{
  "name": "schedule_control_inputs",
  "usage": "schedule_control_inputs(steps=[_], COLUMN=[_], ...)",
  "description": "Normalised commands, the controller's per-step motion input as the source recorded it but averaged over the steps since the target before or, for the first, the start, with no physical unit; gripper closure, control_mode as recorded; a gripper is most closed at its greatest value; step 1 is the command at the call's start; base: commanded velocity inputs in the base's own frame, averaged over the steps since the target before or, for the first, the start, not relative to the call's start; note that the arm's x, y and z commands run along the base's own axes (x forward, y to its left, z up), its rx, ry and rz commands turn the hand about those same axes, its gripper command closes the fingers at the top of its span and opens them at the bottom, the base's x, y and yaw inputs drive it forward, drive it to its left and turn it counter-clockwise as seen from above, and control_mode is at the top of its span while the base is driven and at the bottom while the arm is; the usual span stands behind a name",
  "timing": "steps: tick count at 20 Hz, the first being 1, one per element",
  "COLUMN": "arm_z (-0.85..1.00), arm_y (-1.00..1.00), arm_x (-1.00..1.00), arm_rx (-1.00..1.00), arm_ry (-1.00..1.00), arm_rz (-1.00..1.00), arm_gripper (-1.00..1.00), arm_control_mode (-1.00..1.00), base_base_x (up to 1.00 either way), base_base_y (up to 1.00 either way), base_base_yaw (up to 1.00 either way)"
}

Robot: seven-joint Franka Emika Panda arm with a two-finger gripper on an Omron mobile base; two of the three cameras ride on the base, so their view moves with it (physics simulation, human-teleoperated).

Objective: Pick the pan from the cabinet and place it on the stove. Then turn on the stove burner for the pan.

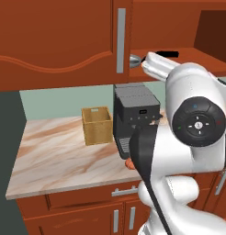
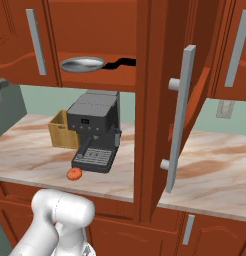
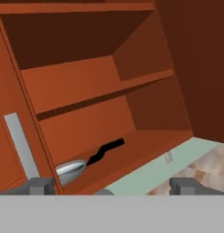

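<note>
The silver-grey pan [image 2: 82,64] lies on the bottom shelf of the open red-brown cabinet [image 2: 95,27], its dark wavy handle [image 2: 120,63] pointing right. From the left base view the pan [image 1: 134,59] peeks out past the shut left door. In the hand view the pan [image 3: 70,170] sits low left on the cabinet [image 3: 100,95] floor, some way ahead of my gripper [image 3: 111,186]. The gripper is open and empty, its fingertips [image 3: 38,186] wide apart. The stove is out of view.
The cabinet's right door [image 2: 165,100] stands swung out with its long bar handle [image 2: 177,117]. Below on the marble counter [image 1: 55,156] stand a dark coffee machine [image 2: 95,130], a wicker basket [image 1: 97,125] and a small orange object [image 2: 73,173].
</note>
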Motion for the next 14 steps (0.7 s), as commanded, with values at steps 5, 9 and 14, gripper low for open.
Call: schedule_control_inputs(steps=[5, 9, 14], arm_z=[0.0, -0.03, -0.04], arm_y=[0.31, 0.26, 0.03], arm_x=[0.2, 0.31, 0.38], arm_rx=[-0.18, -0.19, -0.11], arm_ry=[-0.02, -0.1, -0.12], arm_rz=[0.01, 0.08, 0.12], arm_gripper=[-1.0, -1.0, -1.0], arm_control_mode=[-1.0, -1.0, -1.0], base_base_x=[0.0, 0.0, 0.0], base_base_y=[0.0, 0.0, 0.0], base_base_yaw=[0.0, 0.0, 0.0])
